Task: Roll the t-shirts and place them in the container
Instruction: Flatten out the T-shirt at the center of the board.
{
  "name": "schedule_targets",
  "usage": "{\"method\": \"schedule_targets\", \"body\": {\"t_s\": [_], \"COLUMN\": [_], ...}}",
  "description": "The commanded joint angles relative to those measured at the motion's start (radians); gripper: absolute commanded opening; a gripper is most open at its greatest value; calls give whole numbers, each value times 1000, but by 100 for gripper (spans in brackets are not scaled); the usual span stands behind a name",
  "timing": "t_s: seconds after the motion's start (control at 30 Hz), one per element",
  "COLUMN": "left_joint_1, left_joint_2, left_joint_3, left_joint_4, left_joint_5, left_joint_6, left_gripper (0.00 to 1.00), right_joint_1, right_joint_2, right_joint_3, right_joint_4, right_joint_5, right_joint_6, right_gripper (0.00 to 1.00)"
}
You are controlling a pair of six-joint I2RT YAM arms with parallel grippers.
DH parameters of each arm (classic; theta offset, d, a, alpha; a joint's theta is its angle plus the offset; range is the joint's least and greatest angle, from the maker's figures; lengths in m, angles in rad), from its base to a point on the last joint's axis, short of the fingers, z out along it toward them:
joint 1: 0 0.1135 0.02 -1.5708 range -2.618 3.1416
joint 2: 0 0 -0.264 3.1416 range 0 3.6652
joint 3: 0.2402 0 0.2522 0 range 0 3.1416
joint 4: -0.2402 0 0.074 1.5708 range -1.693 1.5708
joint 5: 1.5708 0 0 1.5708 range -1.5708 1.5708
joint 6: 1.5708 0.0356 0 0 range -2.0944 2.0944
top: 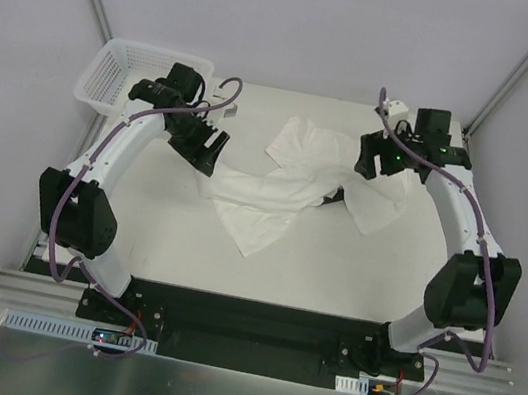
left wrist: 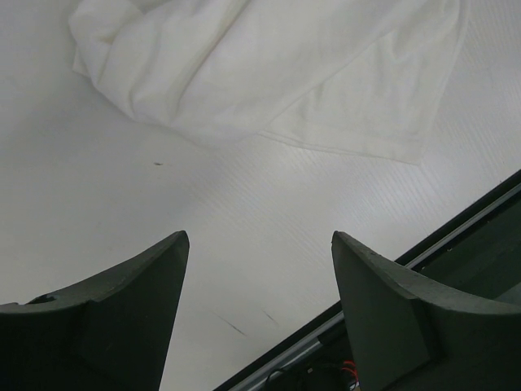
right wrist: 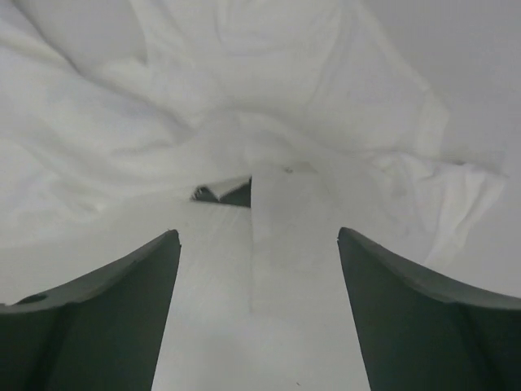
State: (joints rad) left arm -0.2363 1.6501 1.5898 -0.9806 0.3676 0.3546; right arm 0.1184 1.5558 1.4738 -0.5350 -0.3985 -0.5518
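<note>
Your t-shirts (top: 288,176) lie in a crumpled, twisted heap across the middle of the bench (top: 165,242), nothing flattened or rolled yet. The job now, as I read it, is to spread the cloth before any rolling starts.

Your left gripper (top: 209,153) hangs released, holding nothing, just beside the heap's left end. Its wrist view shows bare bench under the jaws and a hem edge of the t-shirts (left wrist: 269,73) ahead. Your right gripper (top: 368,166) is also released and empty, well above the heap's right side. Its wrist view shows folds of cloth (right wrist: 244,98) directly beneath and a small dark patch (right wrist: 224,194) in the creases. You cannot tell from here whether that patch is the neck label.

- Pick a clear edge, a hem or a shoulder, rather than pinching a bunched fold, or you may lift several layers together
- Take opposite ends with both grippers and draw them apart evenly so the twist comes out
- Lay the cloth flat and square to you, well apart from the white basket (top: 132,79) in the far left corner
</note>
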Motion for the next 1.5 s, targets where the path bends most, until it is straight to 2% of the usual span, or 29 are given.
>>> {"method": "schedule_targets", "body": {"t_s": [0.0, 0.07, 0.1, 0.13, 0.2, 0.27, 0.3, 0.33, 0.4, 0.43, 0.57, 1.03, 1.47], "left_joint_1": [-5, -5, -5, -5, -5, -5, -5, -5, -4, -5, -5, -5, -5], "left_joint_2": [-55, -52, -53, -52, -47, -36, -33, -29, -13, -9, 14, 57, 54], "left_joint_3": [-28, -45, -53, -59, -77, -88, -88, -90, -87, -85, -88, -96, -108], "left_joint_4": [-23, -21, -23, -26, -35, -50, -55, -59, -59, -61, -69, -73, -73], "left_joint_5": [-21, -25, -30, -32, -32, -36, -38, -47, -53, -58, -70, -137, -156], "left_joint_6": [-6, -6, -6, 0, 6, 12, 15, 18, 20, 20, 29, 60, 67], "left_gripper": [72, 72, 72, 72, 72, 72, 72, 72, 72, 72, 72, 71, 71], "right_joint_1": [29, -5, -5, -13, -31, -42, -42, -43, -54, -53, -56, -57, -11], "right_joint_2": [49, 3, -17, -20, 1, 48, 76, 132, 171, 197, 208, 266, 300], "right_joint_3": [-94, -240, -271, -299, -310, -281, -241, -222, -185, -185, -214, -253, -257], "right_joint_4": [-211, -185, -186, -191, -224, -352, -384, -401, -421, -416, -359, -358, -388], "right_joint_5": [-32, -31, -19, -16, -46, -62, -53, -37, -19, -11, 3, 4, 10], "right_joint_6": [-494, -652, -795, -835, -898, -1028, -1057, -1079, -1108, -1126, -1235, -1418, -1453], "right_gripper": [76, 77, 77, 80, 81, 80, 79, 70, 68, 62, 57, 53, 51]}}
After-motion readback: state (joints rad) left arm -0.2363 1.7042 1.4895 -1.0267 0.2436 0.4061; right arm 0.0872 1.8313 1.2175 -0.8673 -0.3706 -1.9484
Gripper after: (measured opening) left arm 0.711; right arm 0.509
